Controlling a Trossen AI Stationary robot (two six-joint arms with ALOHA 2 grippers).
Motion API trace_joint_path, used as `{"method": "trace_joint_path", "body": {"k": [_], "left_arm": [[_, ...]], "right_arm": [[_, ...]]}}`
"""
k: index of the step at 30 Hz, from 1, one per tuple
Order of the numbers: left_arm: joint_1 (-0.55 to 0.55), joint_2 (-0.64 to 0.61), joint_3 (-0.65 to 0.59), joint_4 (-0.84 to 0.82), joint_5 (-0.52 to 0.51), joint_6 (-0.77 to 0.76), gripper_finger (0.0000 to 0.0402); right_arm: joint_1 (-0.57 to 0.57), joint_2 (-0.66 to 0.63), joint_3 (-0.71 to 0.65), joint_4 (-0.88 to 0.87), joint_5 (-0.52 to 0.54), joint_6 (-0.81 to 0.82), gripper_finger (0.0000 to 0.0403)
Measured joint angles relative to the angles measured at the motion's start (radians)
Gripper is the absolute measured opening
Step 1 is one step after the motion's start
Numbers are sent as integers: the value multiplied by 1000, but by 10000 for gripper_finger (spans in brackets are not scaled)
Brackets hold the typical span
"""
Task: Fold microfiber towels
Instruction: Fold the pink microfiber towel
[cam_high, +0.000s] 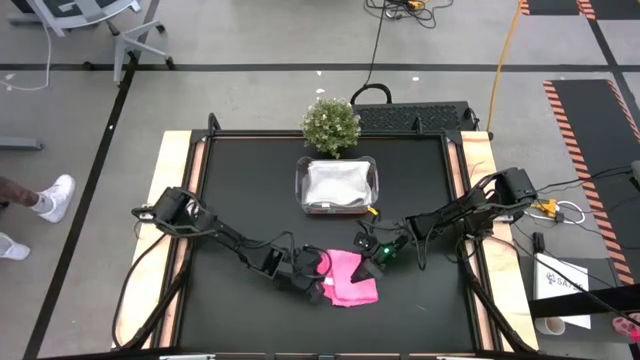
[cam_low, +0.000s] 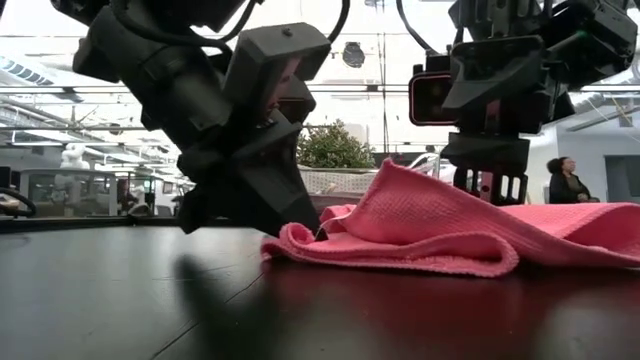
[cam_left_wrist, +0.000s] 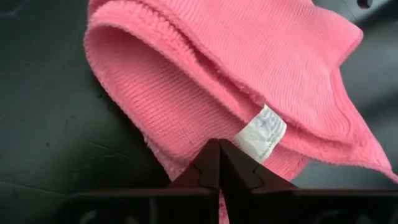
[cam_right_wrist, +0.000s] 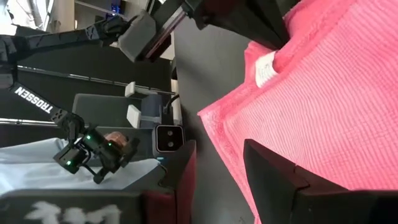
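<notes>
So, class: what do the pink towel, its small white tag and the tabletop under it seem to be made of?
Pink towel: soft knit microfibre, by its fine ribbed weave and fuzzy edges. White tag: probably thin woven or printed fabric, matte with faint lettering. Tabletop: a hard, dark, smooth surface, slightly glossy since it shows dim reflections; possibly laminate.

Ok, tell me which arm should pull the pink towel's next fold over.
Left, probably. Its gripper is already shut on the pink towel's edge beside the white tag, at the table. The right gripper hangs open above the cloth, holding nothing.
</notes>
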Motion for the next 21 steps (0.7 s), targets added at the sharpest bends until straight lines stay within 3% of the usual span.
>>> {"method": "trace_joint_path", "body": {"k": [9,15,21], "left_arm": [[12,0,0,4,14,2,7],[12,-1,0,4,14,2,3],[12,-1,0,5,14,-3,11]], "right_arm": [[3,0,20,-119,1,-41,107],[7,0,198,-363,7,-293,14],[10,-1,355,-683,141,-517,4]]}}
